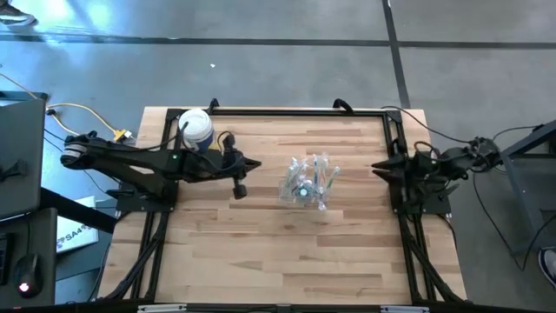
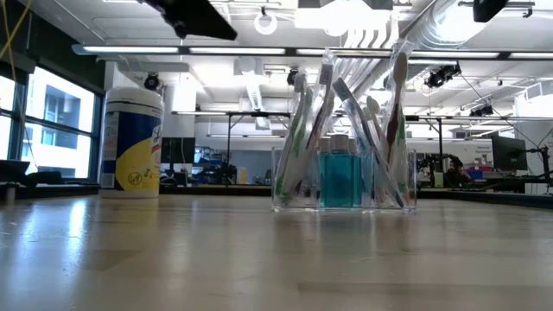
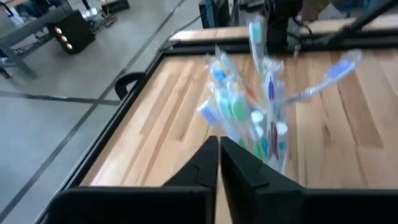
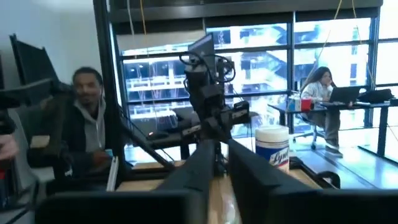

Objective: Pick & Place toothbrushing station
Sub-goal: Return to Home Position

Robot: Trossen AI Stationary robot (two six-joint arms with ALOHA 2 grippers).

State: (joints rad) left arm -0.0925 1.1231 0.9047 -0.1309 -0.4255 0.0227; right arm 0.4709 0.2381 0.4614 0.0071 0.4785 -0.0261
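Standing toothbrushing station (image 2: 409, 186), toothbrushes (image 2: 299, 138) inside.

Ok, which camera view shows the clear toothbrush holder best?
The low view: the clear holder stands side-on, its walls, the blue bottle and toothbrushes distinct. The high view shows only a small glinting cluster from above. The left wrist view shows mostly toothbrushes, hardly the walls. The right wrist view doesn't show it.
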